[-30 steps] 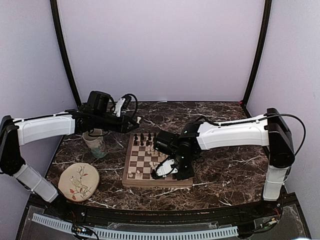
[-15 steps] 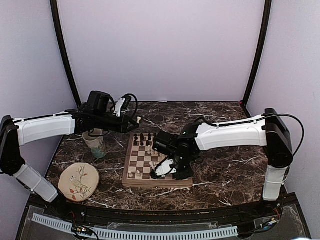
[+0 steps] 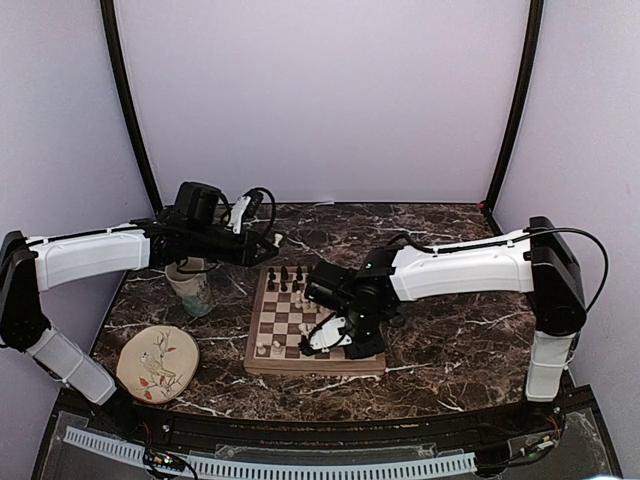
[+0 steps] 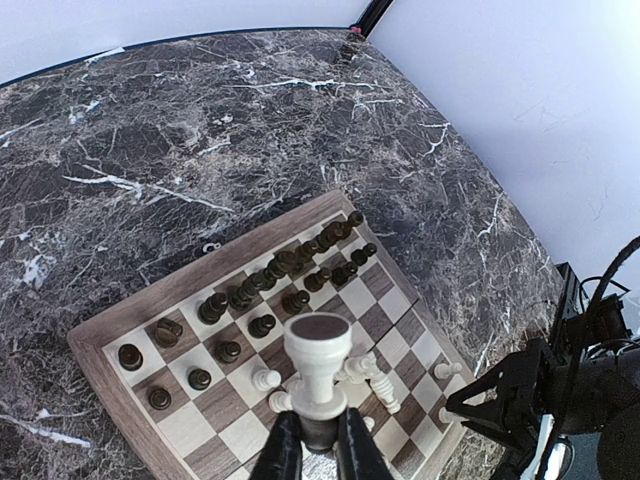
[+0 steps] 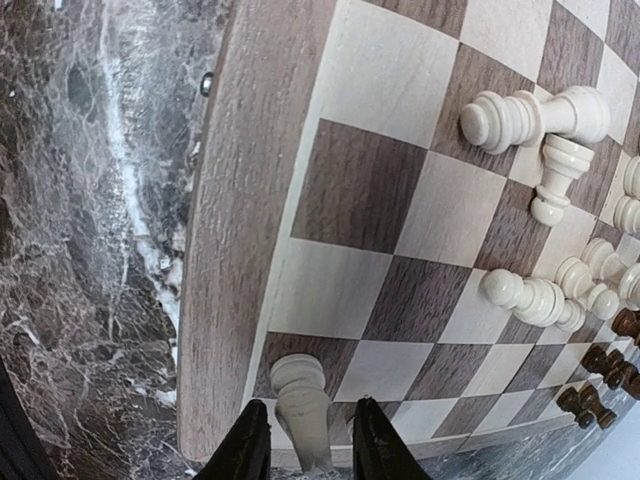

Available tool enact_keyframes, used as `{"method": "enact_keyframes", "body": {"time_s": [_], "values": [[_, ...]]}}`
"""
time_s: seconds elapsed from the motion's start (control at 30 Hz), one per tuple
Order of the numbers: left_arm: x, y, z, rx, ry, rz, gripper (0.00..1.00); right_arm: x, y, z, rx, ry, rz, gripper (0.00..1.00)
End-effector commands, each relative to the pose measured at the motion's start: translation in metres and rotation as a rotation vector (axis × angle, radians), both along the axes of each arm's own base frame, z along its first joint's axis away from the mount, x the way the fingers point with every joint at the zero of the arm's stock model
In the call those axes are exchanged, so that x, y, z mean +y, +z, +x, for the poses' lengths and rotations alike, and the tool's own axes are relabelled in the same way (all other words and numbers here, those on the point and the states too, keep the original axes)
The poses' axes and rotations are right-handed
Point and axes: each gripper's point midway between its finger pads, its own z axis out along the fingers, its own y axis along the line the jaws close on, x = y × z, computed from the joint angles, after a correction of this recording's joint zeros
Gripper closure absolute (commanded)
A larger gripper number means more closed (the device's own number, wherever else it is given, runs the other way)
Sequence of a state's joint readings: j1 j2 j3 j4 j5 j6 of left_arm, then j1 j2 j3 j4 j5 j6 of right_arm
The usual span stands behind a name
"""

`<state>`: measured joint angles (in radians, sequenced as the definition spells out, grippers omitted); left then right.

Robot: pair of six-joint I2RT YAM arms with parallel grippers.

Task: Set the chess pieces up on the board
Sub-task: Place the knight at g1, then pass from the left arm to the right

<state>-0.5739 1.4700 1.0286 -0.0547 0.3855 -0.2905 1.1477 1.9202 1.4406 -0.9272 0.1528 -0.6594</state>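
Note:
The board (image 3: 300, 368) lies mid-table with dark chess pieces (image 3: 285, 278) in rows at its far end. High over the board's far left corner, my left gripper (image 3: 272, 240) is shut on a cream-white piece (image 4: 318, 370), whose dark underside faces the camera. My right gripper (image 3: 322, 340) is low over the board's near right part. Its fingers (image 5: 245, 445) straddle an upright white piece (image 5: 300, 400) on an edge square next to the corner one, with a gap on one side. Other white pieces (image 5: 535, 115) lie toppled mid-board.
A pale mug (image 3: 190, 285) stands left of the board under my left arm. A round bird-patterned plate (image 3: 157, 363) sits at the near left. The right arm (image 4: 560, 390) crowds the board's near right side.
My right gripper has shifted slightly left over the board's near right part, and its jaws have eased apart around the white piece. The left arm has not moved.

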Motion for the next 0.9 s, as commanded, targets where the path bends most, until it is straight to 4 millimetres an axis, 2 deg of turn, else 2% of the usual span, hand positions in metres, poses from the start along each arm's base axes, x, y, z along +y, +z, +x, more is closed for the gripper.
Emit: {"method": "enact_keyframes", "body": {"time_s": [0.0, 0.1, 0.2, 0.3, 0.43, 0.6, 0.73, 0.87], "values": [[0.001, 0.006, -0.005, -0.011, -0.024, -0.011, 1.0, 0.016, 0.031, -0.004, 0.012, -0.007, 0.095, 0.68], [-0.003, -0.004, -0.007, 0.022, -0.052, 0.0, 1.0, 0.022, 0.062, -0.001, 0.032, -0.01, 0.181, 0.62], [-0.009, -0.01, -0.012, 0.072, -0.086, -0.005, 1.0, 0.023, 0.093, 0.007, 0.066, -0.035, 0.271, 0.61], [-0.02, -0.008, -0.022, 0.13, -0.161, -0.042, 1.0, 0.019, 0.122, 0.02, 0.079, -0.072, 0.386, 0.61], [-0.036, -0.006, -0.04, 0.217, -0.283, -0.048, 0.99, 0.011, 0.148, 0.036, 0.024, -0.091, 0.517, 0.61], [-0.048, -0.005, -0.063, 0.34, -0.386, -0.074, 0.99, 0.003, 0.165, 0.055, -0.113, -0.067, 0.606, 0.6], [-0.066, -0.003, -0.093, 0.434, -0.5, -0.072, 0.98, 0.01, 0.175, 0.057, -0.158, -0.011, 0.645, 0.57], [-0.075, 0.001, -0.112, 0.479, -0.573, -0.068, 0.98, 0.023, 0.173, 0.051, -0.167, 0.061, 0.622, 0.56]]}}
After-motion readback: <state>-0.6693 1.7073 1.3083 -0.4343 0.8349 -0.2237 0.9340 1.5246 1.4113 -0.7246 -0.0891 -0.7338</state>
